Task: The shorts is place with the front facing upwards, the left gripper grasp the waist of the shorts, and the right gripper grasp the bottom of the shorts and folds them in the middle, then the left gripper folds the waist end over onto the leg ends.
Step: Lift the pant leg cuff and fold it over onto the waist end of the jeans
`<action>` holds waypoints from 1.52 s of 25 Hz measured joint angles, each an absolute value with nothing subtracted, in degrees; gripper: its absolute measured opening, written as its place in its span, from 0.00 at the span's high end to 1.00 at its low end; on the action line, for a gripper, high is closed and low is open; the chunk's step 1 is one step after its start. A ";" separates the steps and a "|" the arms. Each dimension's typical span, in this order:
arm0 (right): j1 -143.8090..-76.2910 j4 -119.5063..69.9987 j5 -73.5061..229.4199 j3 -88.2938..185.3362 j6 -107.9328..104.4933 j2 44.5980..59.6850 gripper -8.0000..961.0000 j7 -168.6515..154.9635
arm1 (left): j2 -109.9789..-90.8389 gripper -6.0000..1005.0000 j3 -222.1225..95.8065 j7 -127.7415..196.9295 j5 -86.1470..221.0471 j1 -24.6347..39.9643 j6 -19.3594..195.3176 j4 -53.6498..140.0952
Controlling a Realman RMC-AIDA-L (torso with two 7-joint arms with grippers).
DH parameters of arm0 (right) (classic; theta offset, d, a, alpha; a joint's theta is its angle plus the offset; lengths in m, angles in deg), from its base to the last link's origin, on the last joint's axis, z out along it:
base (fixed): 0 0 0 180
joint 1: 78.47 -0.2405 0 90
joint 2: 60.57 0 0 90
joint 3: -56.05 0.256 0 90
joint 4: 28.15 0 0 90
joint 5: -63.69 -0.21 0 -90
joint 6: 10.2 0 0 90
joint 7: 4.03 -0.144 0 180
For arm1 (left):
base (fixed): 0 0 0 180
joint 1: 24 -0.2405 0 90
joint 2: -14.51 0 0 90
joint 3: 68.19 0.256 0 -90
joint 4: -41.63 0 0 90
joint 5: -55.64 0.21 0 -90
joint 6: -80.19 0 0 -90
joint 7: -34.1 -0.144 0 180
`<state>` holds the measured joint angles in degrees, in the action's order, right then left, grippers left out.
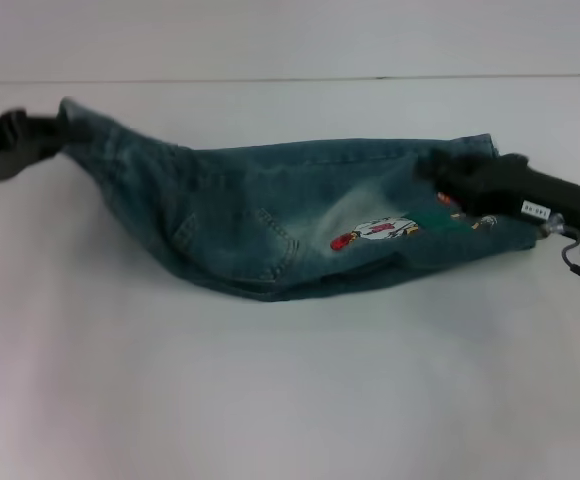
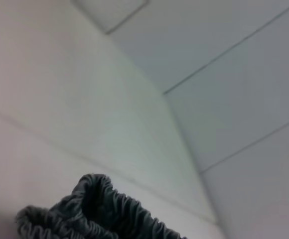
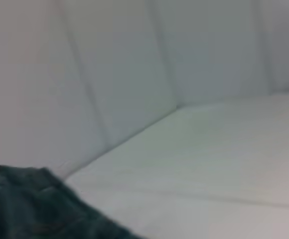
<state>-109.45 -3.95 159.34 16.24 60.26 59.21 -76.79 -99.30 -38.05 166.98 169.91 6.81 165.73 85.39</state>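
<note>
The left gripper is seen holding one end of the shorts (image 1: pixel 270 215) above the white table (image 1: pixel 290 400). The waist of the shorts (image 2: pixel 104 211) is clamped by the left gripper (image 1: pixel 40 135) at the left. The leg ends (image 1: pixel 470 190) are not yet pinched by the right gripper (image 1: pixel 440 172). The middle is seen sagging, folded lengthwise.

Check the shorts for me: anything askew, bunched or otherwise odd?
Nothing damaged. The shorts are held only by the left tool at the waist, not yet by the right tool at the leg ends, sagging mid-fold.
</note>
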 joint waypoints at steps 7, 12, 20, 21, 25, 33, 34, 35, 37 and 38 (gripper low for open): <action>-112.33 -21.30 138.49 16.24 55.50 59.83 0.76 -52.93 | -99.54 0.92 -37.96 167.34 163.33 10.80 170.71 85.39; -117.89 -32.65 132.07 17.21 52.61 60.35 0.92 -39.20 | -99.64 0.92 -37.62 167.34 162.31 13.04 171.00 84.85; -126.08 -41.11 133.94 19.10 47.15 60.96 0.99 -37.26 | -99.79 0.92 -37.52 167.30 161.44 15.29 172.35 84.62; -127.19 -41.81 135.59 19.73 46.10 60.96 0.99 -37.62 | -99.81 0.92 -37.51 167.29 161.26 15.39 172.47 84.61; -130.36 -44.79 145.02 25.73 42.73 60.97 0.98 -38.14 | -99.71 0.92 -37.53 167.31 160.05 15.74 173.53 84.71; -132.24 -48.28 175.48 44.55 41.33 60.87 0.98 -44.02 | -99.28 0.93 -37.70 167.34 158.75 15.35 176.10 84.95; -132.40 -48.31 178.38 46.32 41.13 60.90 0.98 -45.08 | -99.24 0.92 -37.73 167.34 158.75 15.25 176.23 84.96; -132.49 -48.35 181.57 48.19 40.93 60.91 0.98 -46.17 | -99.21 0.92 -37.75 167.34 158.75 15.16 176.30 84.96; -132.19 -48.42 184.74 50.74 40.76 60.79 0.97 -46.92 | -99.17 0.92 -37.65 167.33 158.73 14.88 176.36 84.96; -131.84 -48.35 185.67 51.65 40.72 60.62 0.97 -47.06 | -99.19 0.92 -37.59 167.30 158.73 14.70 176.39 84.91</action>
